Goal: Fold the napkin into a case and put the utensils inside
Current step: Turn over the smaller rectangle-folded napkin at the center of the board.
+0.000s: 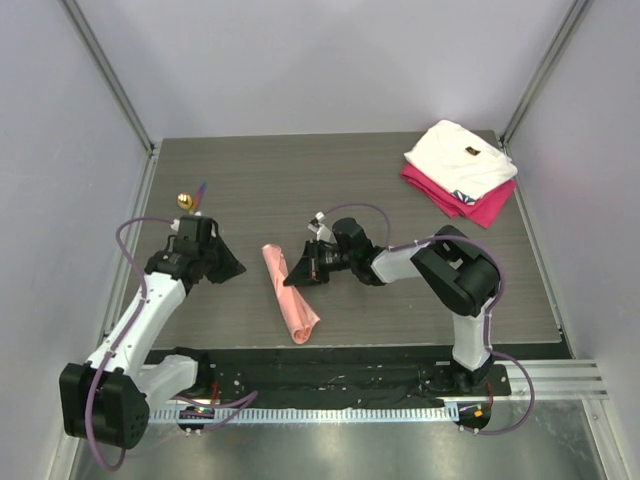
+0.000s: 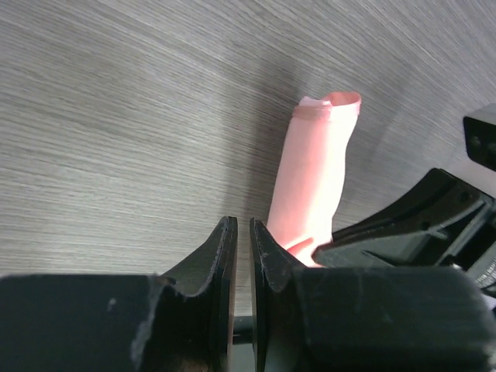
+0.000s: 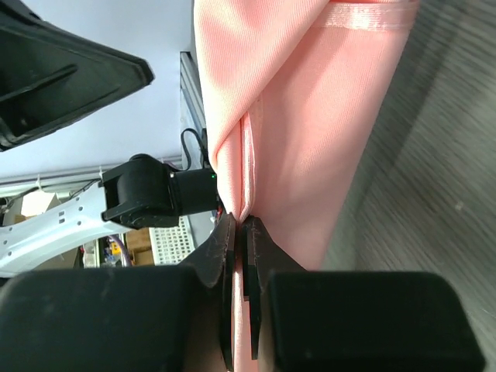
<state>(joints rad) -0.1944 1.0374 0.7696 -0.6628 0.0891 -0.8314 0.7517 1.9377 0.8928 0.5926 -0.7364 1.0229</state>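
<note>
Right now I see the napkin (image 1: pixel 291 293) lying as a long folded strip near the middle of the table (image 1: pixel 400 200), running from far-left to near-right. My right gripper (image 1: pixel 294 279) reaches in from the right and meets the strip's right edge toward its far end. In the right wrist view its jaws are pressed together on a thin fold of the pink cloth (image 3: pixel 310 116), which spreads away beyond the fingertips (image 3: pixel 229 232).

My left gripper (image 1: pixel 237 269) sits just left of the strip, apart from it. From its wrist camera the fingers (image 2: pixel 221 256) are almost closed, a slim slit between them with nothing in it, and the napkin lies ahead and to the right.

The utensils (image 1: pixel 190 199) lie far left on the table, beyond the left gripper. A white cloth (image 1: pixel 462 158) sits on a magenta cloth (image 1: pixel 480 205) at the far right corner.
</note>
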